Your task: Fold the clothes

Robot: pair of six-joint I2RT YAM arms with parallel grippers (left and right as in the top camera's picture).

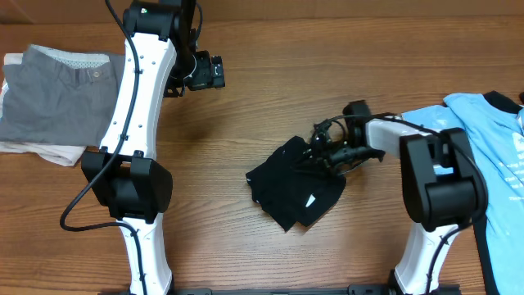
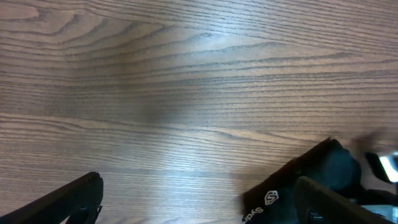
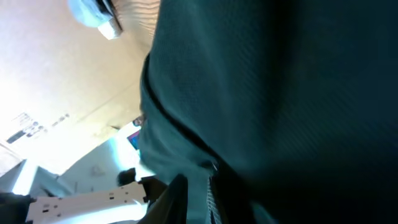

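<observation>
Overhead: crumpled soft black shirt (image 1: pixel 291 192) lies ctr frame, small white print showing. Your right gripper (image 1: pixel 321 154) is on its upper-right edge, slightly open at the cloth. Flat light blue shirt (image 1: pixel 495 139) w/ black trim lies far right; folded grey garment (image 1: pixel 53 94) upper left. Your left gripper (image 1: pixel 211 72) hovers upper ctr-left over the brown wooden table (image 1: pixel 270 98), well apart from the black shirt.

Left wrist: fingers (image 2: pixel 68 202) spread wide at both lower corners, released, wood grain between them.

Right wrist: black shirt (image 3: pixel 280 93) fills most of frame, right up at the lens. Two fingertips show at bottom edge, against the fabric.
</observation>
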